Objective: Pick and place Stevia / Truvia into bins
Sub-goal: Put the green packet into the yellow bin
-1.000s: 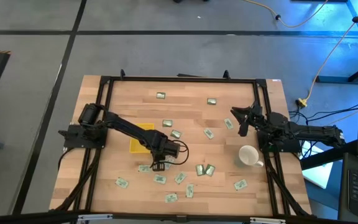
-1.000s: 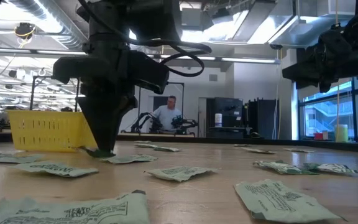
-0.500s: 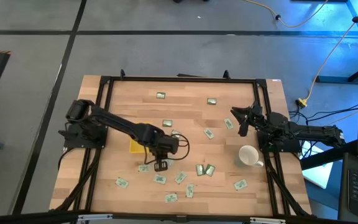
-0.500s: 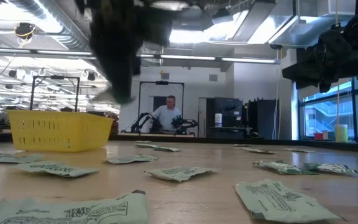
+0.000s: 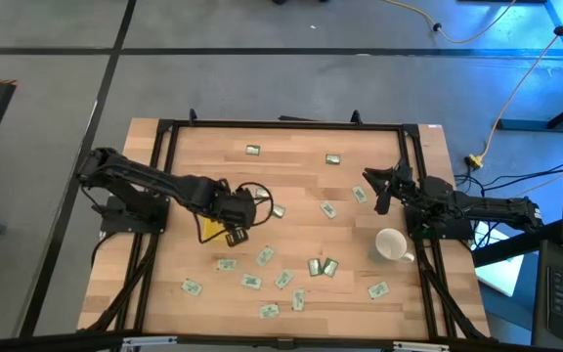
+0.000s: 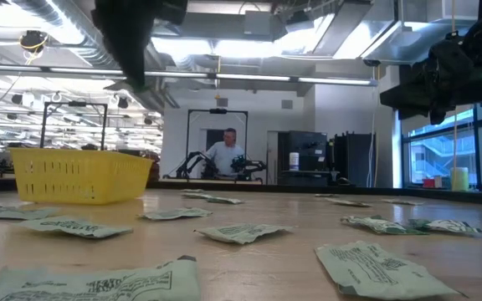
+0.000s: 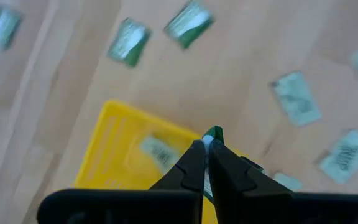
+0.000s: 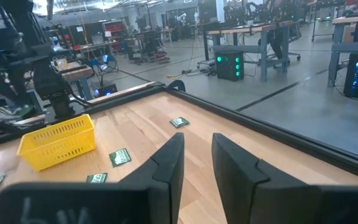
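1. Left gripper (image 7: 206, 149) hung over the yellow tray (image 7: 114, 152), pinched together on one sachet (image 7: 213, 133).
2. One packet (image 7: 158, 151) already in; many sachets (image 5: 251, 282) scattered on the table (image 5: 291, 137).
3. Right gripper (image 8: 197, 152) idle by the mug (image 5: 391, 244), fingers apart.

Yellow tray (image 5: 209, 227) largely hidden under left gripper (image 5: 237, 236).

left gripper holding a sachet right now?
Yes: in the left wrist view the left gripper is shut on a green-and-white sachet above the yellow tray.
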